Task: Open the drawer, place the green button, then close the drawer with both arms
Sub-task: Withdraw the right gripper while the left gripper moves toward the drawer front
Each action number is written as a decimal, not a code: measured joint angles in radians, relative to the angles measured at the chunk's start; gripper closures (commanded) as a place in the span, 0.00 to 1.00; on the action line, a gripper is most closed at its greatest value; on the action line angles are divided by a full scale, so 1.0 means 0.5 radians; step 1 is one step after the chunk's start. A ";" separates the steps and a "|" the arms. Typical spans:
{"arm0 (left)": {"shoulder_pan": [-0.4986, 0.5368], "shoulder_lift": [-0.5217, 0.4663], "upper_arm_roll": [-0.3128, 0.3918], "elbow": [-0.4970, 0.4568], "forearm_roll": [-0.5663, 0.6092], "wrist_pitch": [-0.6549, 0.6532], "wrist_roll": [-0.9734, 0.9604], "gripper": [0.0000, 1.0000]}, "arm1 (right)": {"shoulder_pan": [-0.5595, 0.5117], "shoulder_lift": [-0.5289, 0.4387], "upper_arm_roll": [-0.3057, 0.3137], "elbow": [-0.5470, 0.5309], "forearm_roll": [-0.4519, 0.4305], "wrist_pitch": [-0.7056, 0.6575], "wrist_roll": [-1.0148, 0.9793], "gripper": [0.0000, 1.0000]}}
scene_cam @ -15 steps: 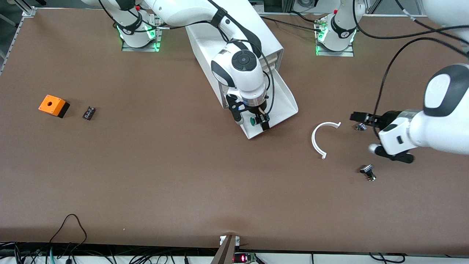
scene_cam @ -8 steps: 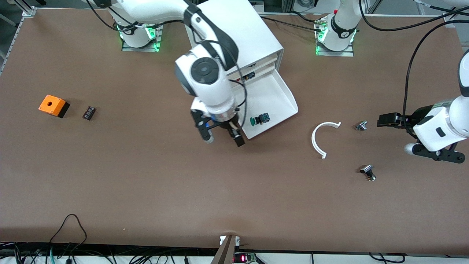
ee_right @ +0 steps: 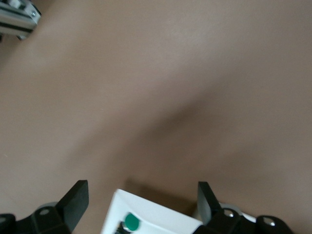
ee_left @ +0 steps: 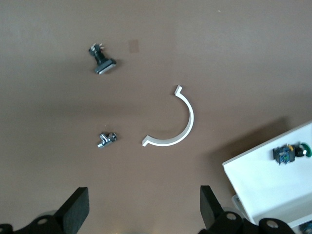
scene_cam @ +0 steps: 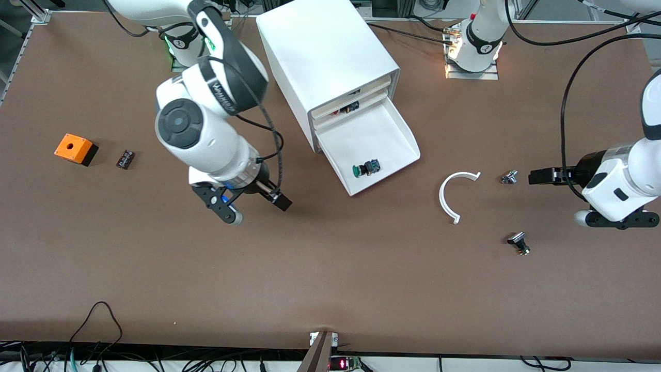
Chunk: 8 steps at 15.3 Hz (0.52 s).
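Observation:
The white cabinet (scene_cam: 330,57) stands at the middle of the table's robot side. Its lowest drawer (scene_cam: 392,135) is pulled open. The green-capped button (scene_cam: 365,168) lies in the drawer near its front wall. My right gripper (scene_cam: 254,208) is open and empty over bare table beside the drawer, toward the right arm's end. The right wrist view shows the gripper (ee_right: 140,199), the drawer's corner (ee_right: 156,214) and the button's cap (ee_right: 130,223). My left gripper (scene_cam: 560,199) is open and empty over the table toward the left arm's end. The left wrist view shows the gripper (ee_left: 141,209), the drawer (ee_left: 268,185) and the button (ee_left: 290,152).
A white arc-shaped piece (scene_cam: 448,194) and two small metal parts (scene_cam: 509,177) (scene_cam: 518,243) lie between the drawer and my left gripper. An orange box with a hole (scene_cam: 76,149) and a small dark part (scene_cam: 125,159) lie toward the right arm's end.
My right gripper has left the button in the drawer and moved away from it toward the right arm's end. My left gripper has drawn back toward the left arm's end.

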 measured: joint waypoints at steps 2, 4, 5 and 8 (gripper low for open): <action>-0.075 0.006 -0.011 -0.057 0.000 0.040 -0.238 0.00 | -0.068 -0.020 -0.003 -0.032 0.006 -0.070 -0.217 0.01; -0.189 0.010 -0.015 -0.174 0.000 0.201 -0.470 0.00 | -0.122 -0.076 -0.041 -0.137 0.006 -0.090 -0.470 0.01; -0.245 0.011 -0.017 -0.256 0.001 0.325 -0.571 0.00 | -0.135 -0.115 -0.087 -0.208 0.006 -0.094 -0.616 0.01; -0.362 0.008 -0.020 -0.517 0.003 0.718 -0.801 0.01 | -0.153 -0.248 -0.231 -0.431 0.006 -0.094 -0.983 0.01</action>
